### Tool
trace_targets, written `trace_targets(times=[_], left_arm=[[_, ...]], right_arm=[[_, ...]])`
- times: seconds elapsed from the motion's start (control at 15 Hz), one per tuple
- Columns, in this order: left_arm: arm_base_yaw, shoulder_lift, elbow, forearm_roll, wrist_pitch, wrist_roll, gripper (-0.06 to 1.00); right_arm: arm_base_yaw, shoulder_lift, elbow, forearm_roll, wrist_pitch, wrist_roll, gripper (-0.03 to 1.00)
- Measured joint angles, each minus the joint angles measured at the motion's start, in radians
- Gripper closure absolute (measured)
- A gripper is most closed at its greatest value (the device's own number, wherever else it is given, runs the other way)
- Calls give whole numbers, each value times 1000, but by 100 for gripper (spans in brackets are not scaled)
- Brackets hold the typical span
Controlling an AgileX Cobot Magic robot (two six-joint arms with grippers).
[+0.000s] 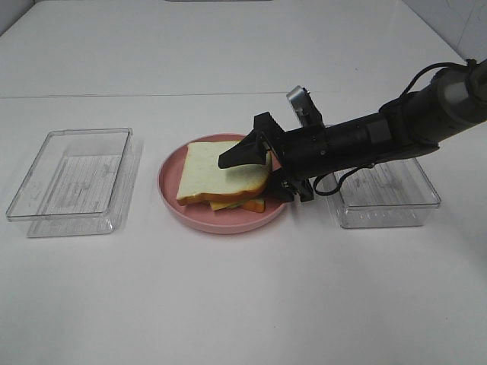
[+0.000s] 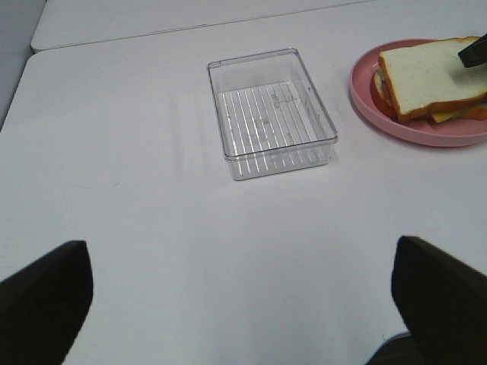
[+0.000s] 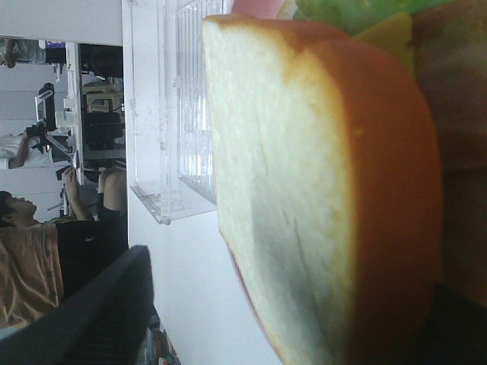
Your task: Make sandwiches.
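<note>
The sandwich (image 1: pixel 221 171) lies on a round pink plate (image 1: pixel 171 194): two white bread slices with orange-brown crust and yellow cheese (image 1: pixel 224 204) sticking out at the front. My right gripper (image 1: pixel 251 171) is at its right edge, open, with one finger above the top slice and one below it. In the right wrist view the top slice (image 3: pixel 319 198) fills the space between the fingers (image 3: pixel 99 304), with lettuce (image 3: pixel 342 15) and cheese (image 3: pixel 388 34) behind it. I cannot make out the bacon. My left gripper (image 2: pixel 243 304) is open and empty, away from the sandwich (image 2: pixel 430 76).
A clear plastic container (image 1: pixel 72 182) stands left of the plate and also shows in the left wrist view (image 2: pixel 270 110). A second clear container (image 1: pixel 388 194) stands right of the plate, under my right arm. The table is white.
</note>
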Motion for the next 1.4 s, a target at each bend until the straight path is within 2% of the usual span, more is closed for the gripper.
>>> trace_targets(times=[0.33, 0.4, 0.53, 1.0, 1.2, 1.27, 1.4], left_arm=[[0, 0, 0, 0, 0, 0, -5], [0, 0, 0, 0, 0, 0, -5], [0, 0, 0, 0, 0, 0, -5], [0, 0, 0, 0, 0, 0, -5], [0, 0, 0, 0, 0, 0, -5], [0, 0, 0, 0, 0, 0, -5], [0, 0, 0, 0, 0, 0, -5]], right_arm=[[1, -47, 1, -48, -27, 34, 26], [1, -89, 1, -125, -86, 77, 26], [1, -124, -9, -237, -119, 148, 26], [1, -175, -164, -687, -122, 485, 26], [1, -175, -272, -908, -46, 645, 26], [1, -175, -337, -1033, 21, 730, 26], [1, -175, -410, -1202, 116, 837, 26]])
